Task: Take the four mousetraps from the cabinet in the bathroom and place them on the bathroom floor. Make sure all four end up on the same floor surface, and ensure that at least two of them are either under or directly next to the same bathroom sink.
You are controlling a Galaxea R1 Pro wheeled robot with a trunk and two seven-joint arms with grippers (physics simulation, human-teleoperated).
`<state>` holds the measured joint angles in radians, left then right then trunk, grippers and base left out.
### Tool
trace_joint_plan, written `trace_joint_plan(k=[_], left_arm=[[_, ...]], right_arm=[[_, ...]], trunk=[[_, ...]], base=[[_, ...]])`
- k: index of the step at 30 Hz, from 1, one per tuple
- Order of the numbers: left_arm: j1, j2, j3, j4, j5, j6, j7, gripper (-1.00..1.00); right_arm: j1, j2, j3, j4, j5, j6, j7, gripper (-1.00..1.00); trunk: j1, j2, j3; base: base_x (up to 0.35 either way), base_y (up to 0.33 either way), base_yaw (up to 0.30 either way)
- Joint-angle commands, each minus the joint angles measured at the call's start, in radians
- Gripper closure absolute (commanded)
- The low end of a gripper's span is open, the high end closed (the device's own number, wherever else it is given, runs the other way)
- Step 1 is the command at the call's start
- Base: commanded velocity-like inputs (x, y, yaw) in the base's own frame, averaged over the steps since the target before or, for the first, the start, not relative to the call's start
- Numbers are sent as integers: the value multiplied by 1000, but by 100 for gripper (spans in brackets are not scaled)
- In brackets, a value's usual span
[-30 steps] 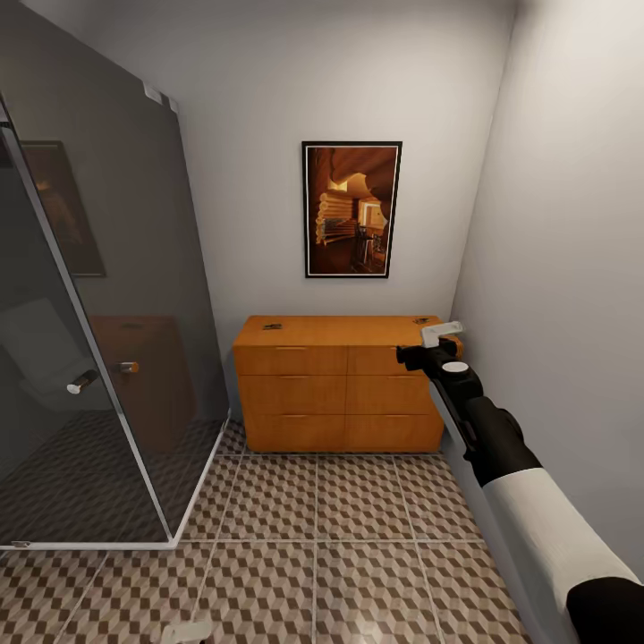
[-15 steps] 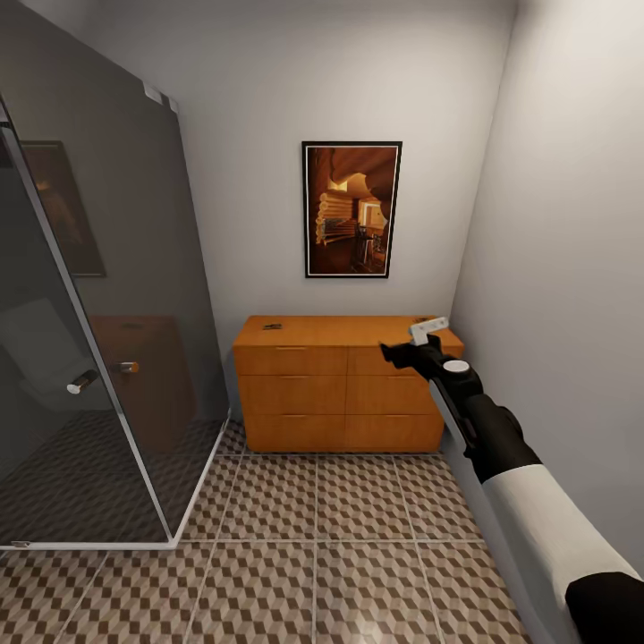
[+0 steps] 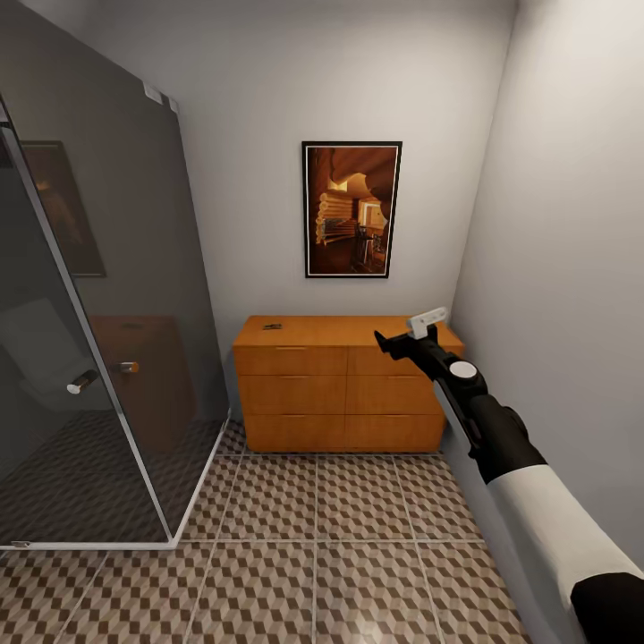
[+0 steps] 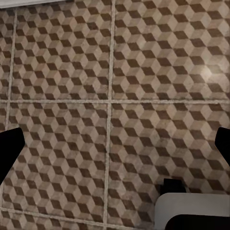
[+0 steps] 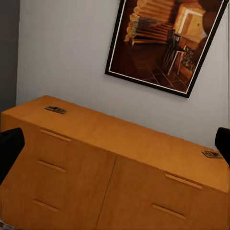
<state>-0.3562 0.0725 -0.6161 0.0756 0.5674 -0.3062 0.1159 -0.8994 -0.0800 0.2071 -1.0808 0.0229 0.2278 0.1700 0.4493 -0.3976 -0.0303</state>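
Cube-patterned bathroom floor [image 3: 313, 510]; boxy wooden cabinet [image 3: 344, 385] bearing flat mousetraps [image 5: 56, 109]

Cabinet [image 5: 120, 158]: orange-brown wood, flat top, drawer fronts with slot-like handles, set against a grey wall. Mousetraps: one [image 5: 56, 109] laid flat near one end of the top, another [image 5: 211, 154] near the opposite end, the two well apart. Framed picture [image 5: 165, 40]: dark frame, warm brown interior scene, hung above the cabinet. Right gripper fingertips [image 5: 9, 148]: dark, seen at both picture edges, spread wide.
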Motion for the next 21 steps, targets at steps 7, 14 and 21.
trace_joint_plan(k=[7,14,21], left_arm=[[-1,1,-5,3,0,-4,4,-100],[-1,-1,-5,2,0,-4,4,-100],[-1,-2,-5,2,0,-2,4,-100]], right_arm=[[0,-13,-1,-18,1,-18,2,-100],[0,-15,-2,-25,2,-20,1,-100],[2,-15,-1,-23,2,-21,0,-100]], trunk=[[1,-2,-2],[1,-2,-2],[1,-2,-2]], base=[[0,0,0],[62,0,0],[224,0,0]])
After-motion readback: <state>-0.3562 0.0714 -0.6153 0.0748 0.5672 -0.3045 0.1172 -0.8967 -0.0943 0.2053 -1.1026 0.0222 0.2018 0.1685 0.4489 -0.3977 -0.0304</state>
